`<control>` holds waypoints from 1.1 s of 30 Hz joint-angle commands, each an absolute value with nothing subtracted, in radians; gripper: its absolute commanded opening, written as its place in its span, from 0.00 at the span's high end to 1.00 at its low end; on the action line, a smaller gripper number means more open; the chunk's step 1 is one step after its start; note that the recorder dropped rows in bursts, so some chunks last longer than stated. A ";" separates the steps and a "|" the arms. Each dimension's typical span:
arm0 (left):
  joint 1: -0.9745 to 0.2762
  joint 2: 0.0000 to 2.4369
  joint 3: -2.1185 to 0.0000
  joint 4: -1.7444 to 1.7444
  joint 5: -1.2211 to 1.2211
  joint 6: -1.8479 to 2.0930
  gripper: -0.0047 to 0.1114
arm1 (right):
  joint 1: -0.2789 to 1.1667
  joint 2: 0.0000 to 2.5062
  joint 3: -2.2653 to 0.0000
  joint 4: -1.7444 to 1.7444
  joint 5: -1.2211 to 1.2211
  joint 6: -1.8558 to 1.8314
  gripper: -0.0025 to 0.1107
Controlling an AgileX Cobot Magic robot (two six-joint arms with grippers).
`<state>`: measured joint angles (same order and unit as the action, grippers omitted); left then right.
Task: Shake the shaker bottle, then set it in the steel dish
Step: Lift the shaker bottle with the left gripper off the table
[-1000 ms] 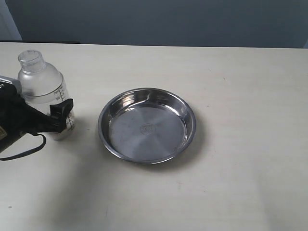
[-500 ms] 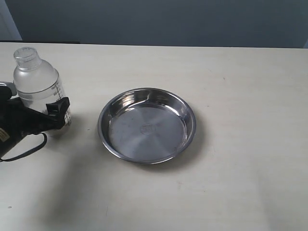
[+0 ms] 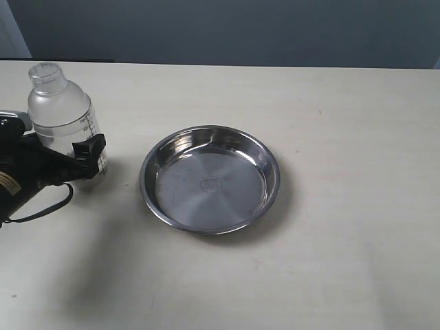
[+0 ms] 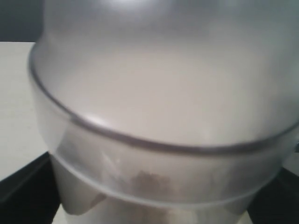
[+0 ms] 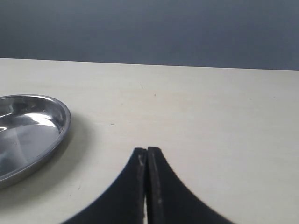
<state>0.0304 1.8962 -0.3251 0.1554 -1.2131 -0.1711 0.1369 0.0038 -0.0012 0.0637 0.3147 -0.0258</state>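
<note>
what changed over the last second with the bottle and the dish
The left hand, shut on the shaker bottle throughout, swung it towards the left of the exterior view and then back right, ending slightly higher than a second ago. Nothing was newly grasped or let go. The steel dish stayed in place on the table, with nothing in it.

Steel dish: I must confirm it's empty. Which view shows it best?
The exterior view: the whole steel dish shows from above, empty, its centre mark visible. The right wrist view catches only one side of its rim and base. The left wrist view shows none of it; the shaker bottle fills that picture.
</note>
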 commanded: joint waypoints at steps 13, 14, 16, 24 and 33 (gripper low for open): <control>0.028 1.900 -0.319 0.133 -1.221 -0.208 0.23 | 0.141 0.000 0.000 0.063 0.305 -0.026 0.98; 0.028 1.900 -0.319 0.138 -1.221 -0.208 0.23 | 0.141 0.000 0.000 0.063 0.305 -0.026 0.98; 0.028 1.900 -0.319 0.145 -1.221 -0.208 0.23 | 0.141 0.000 0.000 0.063 0.305 -0.026 0.98; 0.028 1.900 -0.320 0.173 -1.221 -0.201 0.23 | 0.141 0.000 0.000 0.063 0.305 -0.026 0.98; 0.028 1.846 -0.320 0.207 -1.221 -0.168 0.23 | 0.141 0.000 0.000 0.063 0.305 -0.026 0.98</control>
<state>0.0304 1.8780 -0.3233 0.1928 -1.1917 -0.1842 0.1369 0.0038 -0.0012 0.0637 0.3147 -0.0258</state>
